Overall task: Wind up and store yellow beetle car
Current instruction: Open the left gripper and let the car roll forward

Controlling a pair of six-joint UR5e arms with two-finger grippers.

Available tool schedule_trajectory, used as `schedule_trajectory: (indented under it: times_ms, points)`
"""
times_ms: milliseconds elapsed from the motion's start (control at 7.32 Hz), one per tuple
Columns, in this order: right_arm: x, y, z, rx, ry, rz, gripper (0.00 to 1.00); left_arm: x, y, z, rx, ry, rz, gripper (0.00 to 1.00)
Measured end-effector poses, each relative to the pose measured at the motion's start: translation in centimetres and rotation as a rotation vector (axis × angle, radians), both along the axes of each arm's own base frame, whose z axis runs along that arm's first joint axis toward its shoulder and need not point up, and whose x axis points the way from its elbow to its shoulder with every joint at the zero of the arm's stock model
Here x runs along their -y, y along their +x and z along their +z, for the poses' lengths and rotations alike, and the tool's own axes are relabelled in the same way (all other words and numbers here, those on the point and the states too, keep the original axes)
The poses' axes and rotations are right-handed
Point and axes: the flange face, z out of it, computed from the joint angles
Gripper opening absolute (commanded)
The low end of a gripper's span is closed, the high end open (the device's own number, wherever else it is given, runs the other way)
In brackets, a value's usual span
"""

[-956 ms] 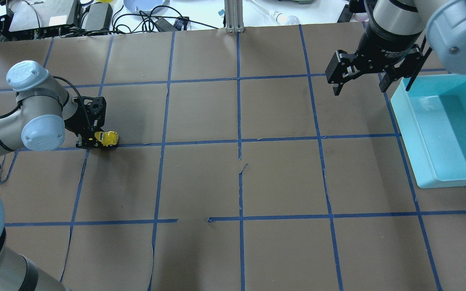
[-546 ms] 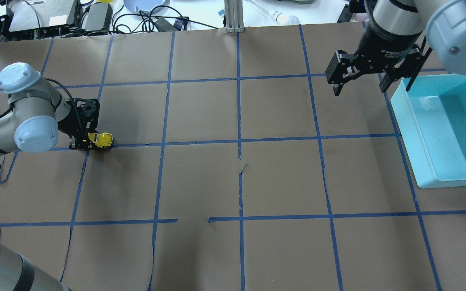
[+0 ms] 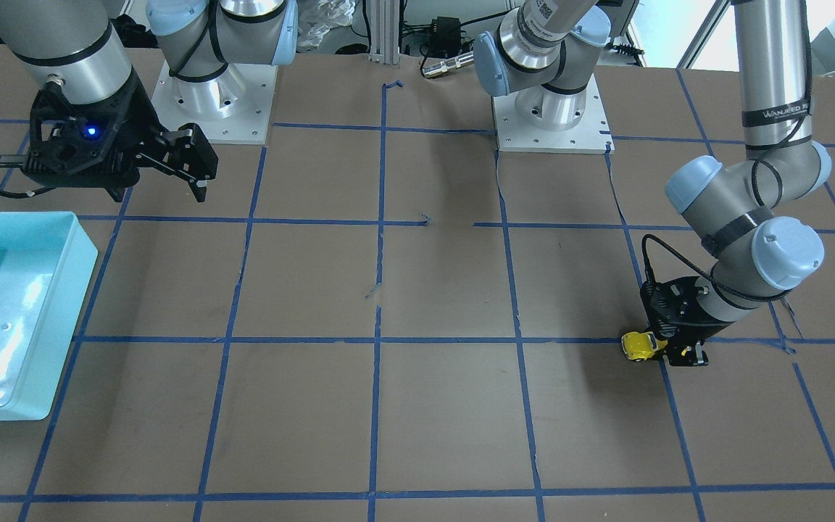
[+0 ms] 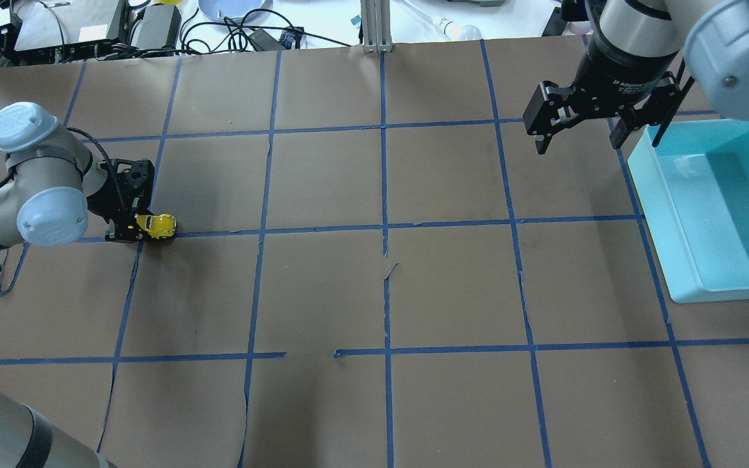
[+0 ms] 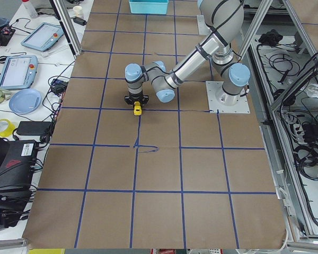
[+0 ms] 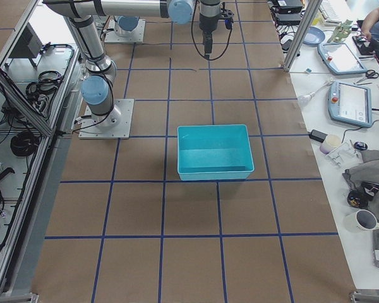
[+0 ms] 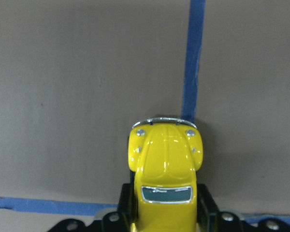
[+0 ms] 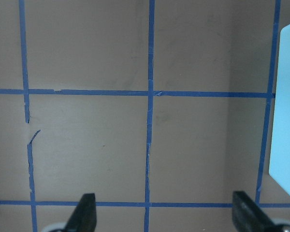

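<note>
Yellow beetle car (image 7: pixel 164 162): what holds it, and where? (Reader)

Left gripper (image 7: pixel 165 212) pinches the car's rear flanks between its two fingers, with the bonnet pointing away from the wrist. The car sits low at the table (image 4: pixel 322 292), near a grid crossing on the robot's left side. A blue tape line (image 7: pixel 193 58) runs on ahead from its front bumper. (Legend)

And the step in hand? (Reader)

Judged a pull-back wind. The wheels need firm contact with the paper, and the car should be drawn straight rearward, parallel to the tape. The grip should be kept square so the glossy body neither slips nor yaws. Whether all wheels touch cannot be told. (Legend)

Beyond it? (Reader)

Right gripper (image 4: pixel 577 142) hangs spread and empty over the table's far right, just beside the teal bin (image 4: pixel 664 234), which is well apart from the car. The surface is brown paper ruled into squares by tape and torn in places. Past the far edge lie cables (image 4: pixel 218 29). A side bench carries teach pendants (image 5: pixel 18 71) and a blue plate (image 5: pixel 24 100). (Legend)
</note>
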Motion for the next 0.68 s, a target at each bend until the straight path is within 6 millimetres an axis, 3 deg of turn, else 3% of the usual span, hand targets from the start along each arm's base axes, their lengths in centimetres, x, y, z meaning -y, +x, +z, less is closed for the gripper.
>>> schedule_trajectory:
  times_ms: [137,683]
  points:
    - [0.00,0.00,-0.04,0.000,0.001,0.000,1.00,-0.10,0.17,-0.16,-0.002,0.005,0.005,1.00]
    - [0.01,-0.01,-0.02,-0.001,0.000,0.000,1.00,-0.05,0.33,0.02,0.005,0.002,0.010,1.00]
